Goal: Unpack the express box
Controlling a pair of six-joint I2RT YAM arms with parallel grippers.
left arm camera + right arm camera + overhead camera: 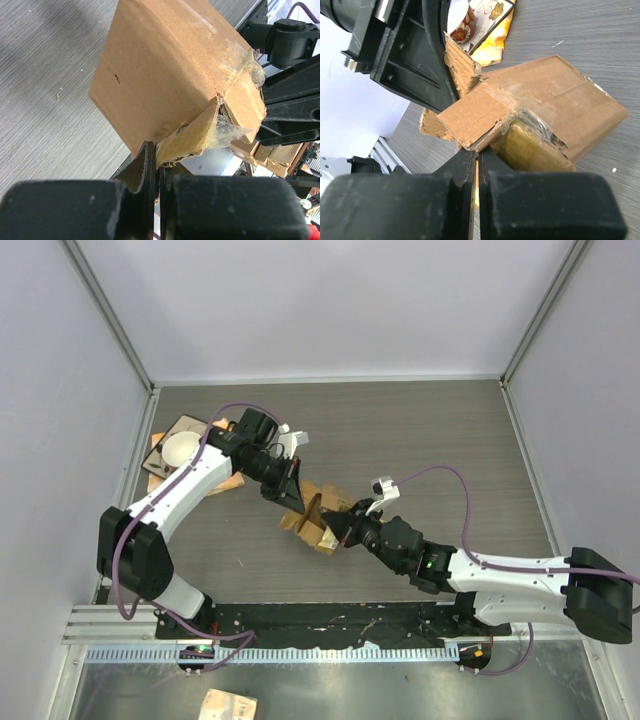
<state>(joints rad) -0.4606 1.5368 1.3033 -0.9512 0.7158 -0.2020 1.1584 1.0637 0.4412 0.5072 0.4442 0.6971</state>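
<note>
Brown corrugated express box [160, 70], torn glossy-taped flaps [470, 117]; left hand [156, 165], right hand [476, 155] each pinched tight on one

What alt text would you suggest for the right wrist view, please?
The right gripper pinches a torn flap of the taped express box. The left gripper grips another flap at upper left, with a patterned cup behind.
</note>
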